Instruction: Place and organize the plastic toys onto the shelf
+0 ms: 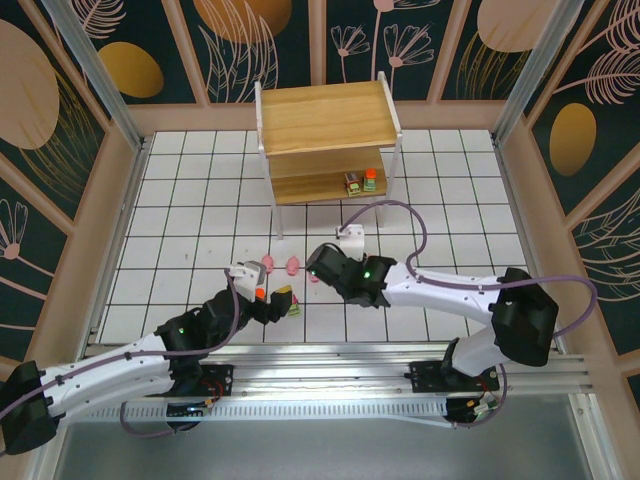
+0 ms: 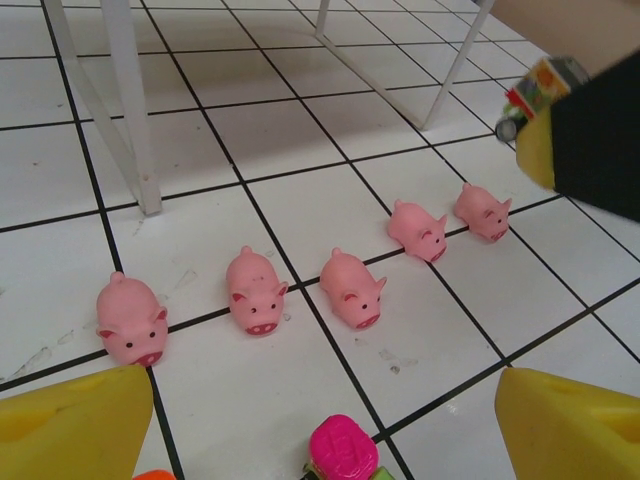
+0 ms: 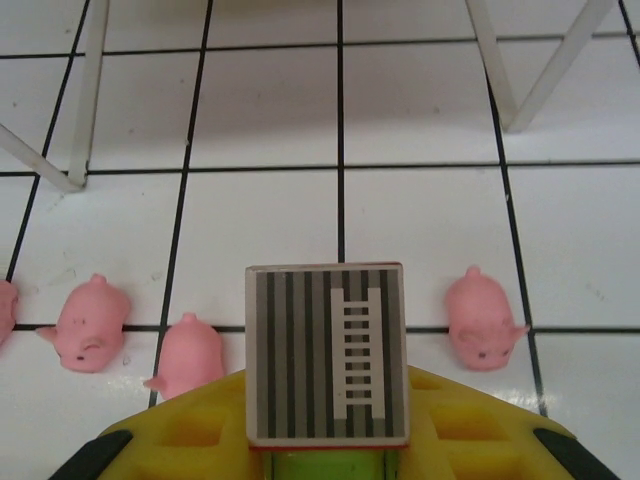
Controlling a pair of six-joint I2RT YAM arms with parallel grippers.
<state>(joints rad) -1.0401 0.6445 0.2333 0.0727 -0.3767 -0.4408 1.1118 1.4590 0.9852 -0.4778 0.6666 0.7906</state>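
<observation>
- A small two-tier wooden shelf [image 1: 325, 115] with a thin white frame stands at the far side of a white tiled surface [image 1: 200, 200]; dark grid lines cross the tiles
- Two blocky toys [image 1: 361, 181] sit side by side on the shelf's lower board, towards its right end; the top board looks bare
- Five pink pigs [image 2: 352, 288] stand in a loose row on the surface in front of the shelf, snouts towards the left wrist camera; the two on the right are closer together and farther from that camera
- The left pincer [image 2: 320, 385] hangs low just in front of the pigs with its yellow fingers [image 2: 75, 425] spread wide, gripping nothing
- A magenta-topped toy [image 2: 343, 450] lies between those spread fingers at the bottom edge of the left wrist view; whether a finger touches it cannot be told
- The right pincer [image 3: 328, 425] is closed on a striped block [image 3: 327, 350]; the block's flat top is grey with white stripes and a ladder pattern, with a red edge and a green body below
- From the right wrist camera, pigs show on the surface either side of the held block
- From above, the right pincer [image 1: 322, 268] sits over the right part of the pig row, near the left pincer [image 1: 272, 298]; both are well short of the shelf
</observation>
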